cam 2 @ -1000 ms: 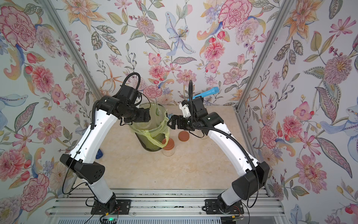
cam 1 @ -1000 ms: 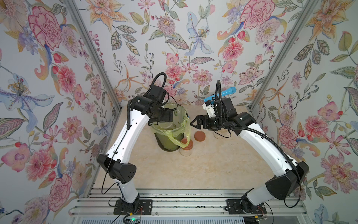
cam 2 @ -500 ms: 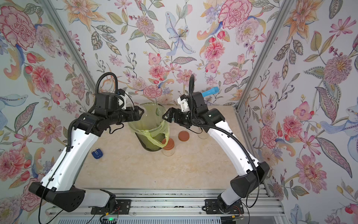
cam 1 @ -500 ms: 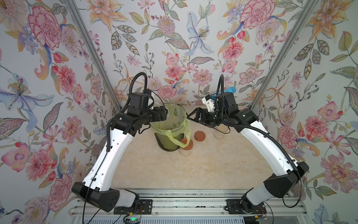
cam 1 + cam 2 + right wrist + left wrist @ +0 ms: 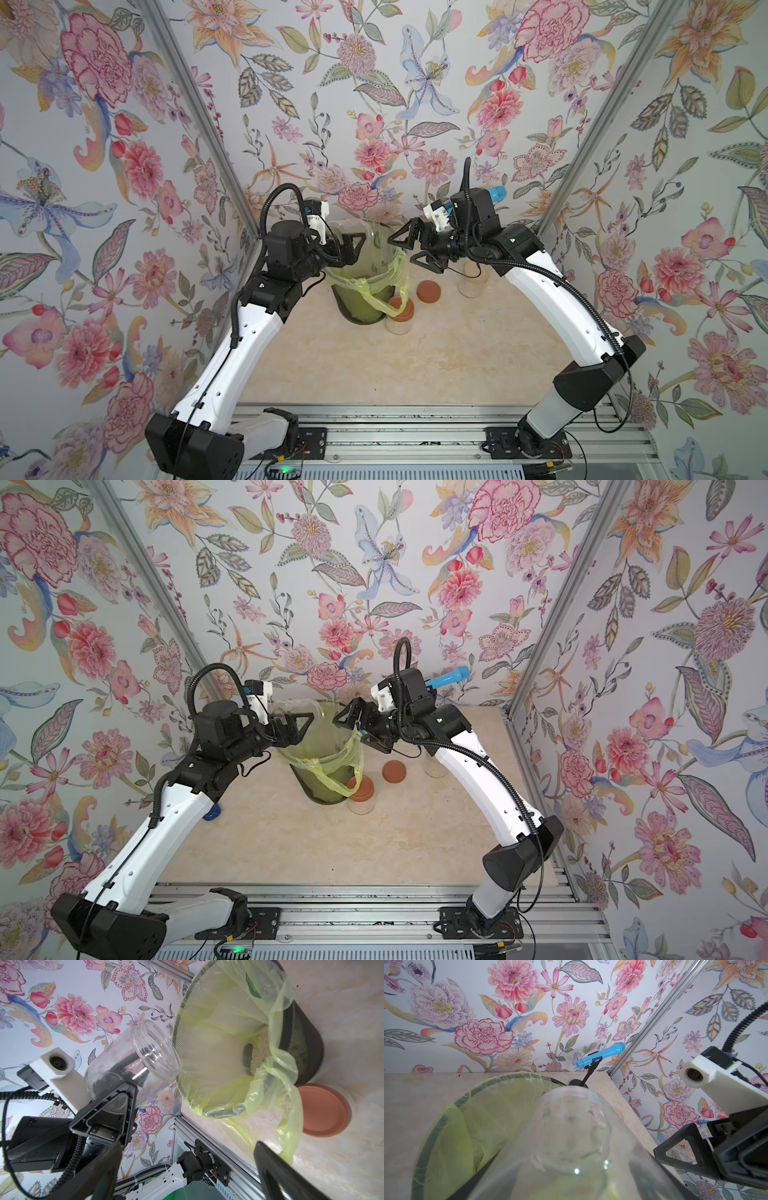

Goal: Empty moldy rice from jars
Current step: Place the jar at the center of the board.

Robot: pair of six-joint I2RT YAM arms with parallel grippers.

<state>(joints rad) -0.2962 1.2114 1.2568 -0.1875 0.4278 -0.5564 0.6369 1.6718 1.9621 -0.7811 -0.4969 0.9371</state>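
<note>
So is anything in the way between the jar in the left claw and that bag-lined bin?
Nothing visible is. The left claw holds the jar tilted, lid off, its mouth by the rim of the bin, which is open. The right claw hangs open across the bin, apart from the jar.

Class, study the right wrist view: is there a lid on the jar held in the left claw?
No: the jar has an open, bare mouth facing the bin.
</note>
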